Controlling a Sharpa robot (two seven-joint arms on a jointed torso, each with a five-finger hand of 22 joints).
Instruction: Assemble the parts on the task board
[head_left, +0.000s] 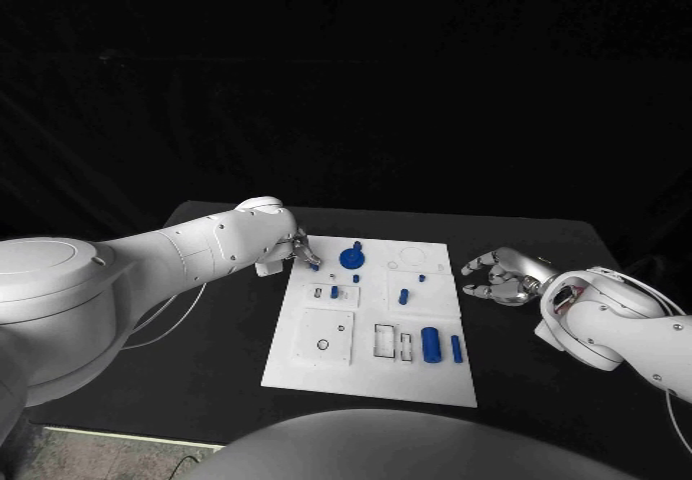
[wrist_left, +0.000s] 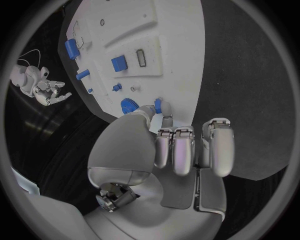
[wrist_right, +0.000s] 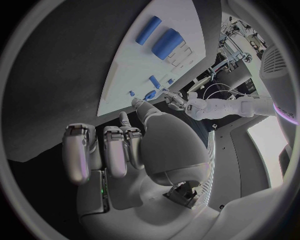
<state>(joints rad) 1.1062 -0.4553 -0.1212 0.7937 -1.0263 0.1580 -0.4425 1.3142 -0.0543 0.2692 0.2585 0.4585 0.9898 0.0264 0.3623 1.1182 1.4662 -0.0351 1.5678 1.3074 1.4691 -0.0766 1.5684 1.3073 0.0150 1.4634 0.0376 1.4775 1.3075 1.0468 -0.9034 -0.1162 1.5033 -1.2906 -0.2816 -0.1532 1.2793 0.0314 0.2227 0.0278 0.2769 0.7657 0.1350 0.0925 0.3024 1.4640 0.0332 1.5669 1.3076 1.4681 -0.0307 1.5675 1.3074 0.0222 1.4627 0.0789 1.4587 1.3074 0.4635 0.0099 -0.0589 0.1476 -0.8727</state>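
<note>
The white task board (head_left: 433, 375) lies in the middle of the black table. My left hand (head_left: 296, 249) hovers over its far left corner and pinches a small blue part (wrist_left: 158, 106) between thumb and a finger, just above the board. A round blue part (head_left: 352, 258) stands right beside it. Two long blue parts (head_left: 431, 344) lie near the board's right edge, with smaller blue pieces (head_left: 404, 296) mid-board. My right hand (head_left: 498, 277) hangs off the board's right edge over the table, fingers apart and holding nothing.
Several recesses (head_left: 326, 344) are cut into the board's near half. Bare black table (head_left: 562, 400) surrounds the board on every side. My left arm (head_left: 202, 250) reaches across the table's far left part.
</note>
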